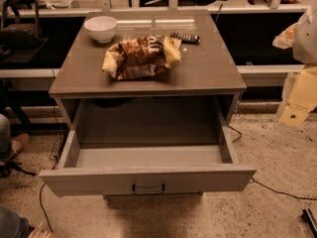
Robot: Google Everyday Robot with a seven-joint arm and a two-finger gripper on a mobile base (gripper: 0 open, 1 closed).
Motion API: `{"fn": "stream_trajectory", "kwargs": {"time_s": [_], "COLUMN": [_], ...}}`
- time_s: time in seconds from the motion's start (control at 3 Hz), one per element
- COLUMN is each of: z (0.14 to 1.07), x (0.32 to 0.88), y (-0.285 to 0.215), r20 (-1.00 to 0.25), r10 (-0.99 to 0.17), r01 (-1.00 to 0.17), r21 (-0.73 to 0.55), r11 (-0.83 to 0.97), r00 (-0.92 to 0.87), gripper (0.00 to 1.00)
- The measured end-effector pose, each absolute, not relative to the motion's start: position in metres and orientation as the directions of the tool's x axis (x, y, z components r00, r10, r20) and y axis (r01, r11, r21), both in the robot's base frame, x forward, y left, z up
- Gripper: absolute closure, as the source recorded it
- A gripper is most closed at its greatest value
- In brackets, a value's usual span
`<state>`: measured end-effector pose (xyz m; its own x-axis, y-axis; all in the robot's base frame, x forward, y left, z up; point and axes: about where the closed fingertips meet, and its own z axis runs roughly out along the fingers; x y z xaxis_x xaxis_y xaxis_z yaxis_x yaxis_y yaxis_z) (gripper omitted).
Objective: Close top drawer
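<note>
The top drawer [148,178] of the grey-brown cabinet is pulled far out towards me. Its wide front panel carries a small dark bar handle [148,188] at the centre. The drawer's inside [148,155] shows nothing in it. My gripper [293,114], a cream-coloured part at the end of the arm, hangs at the right edge of the view. It is to the right of the cabinet, well above the drawer's opening, and apart from the drawer and its handle. It holds nothing that I can see.
On the cabinet top [208,73] lie a white bowl [101,28], a crumpled chip bag [141,57] and a dark remote-like object [185,37]. Cables run over the speckled floor [277,187]. A person's shoe [17,144] is at the left.
</note>
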<state>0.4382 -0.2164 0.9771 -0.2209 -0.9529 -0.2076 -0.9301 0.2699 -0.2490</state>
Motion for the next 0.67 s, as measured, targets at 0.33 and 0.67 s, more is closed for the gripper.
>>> {"fn": "stream_trajectory", "kwargs": {"time_s": [0.33, 0.67], "z": [0.9770, 0.9716], "x": [0.4382, 0.4369], "y": [-0.2164, -0.2172], "r20": [-0.208, -0.210], "r10": [-0.953, -0.949], "r01": [-0.930, -0.928], "r21": [-0.249, -0.243], "r11": [0.270, 0.284], "r00": [-0.221, -0.236], "gripper": [0.00, 0.00]}}
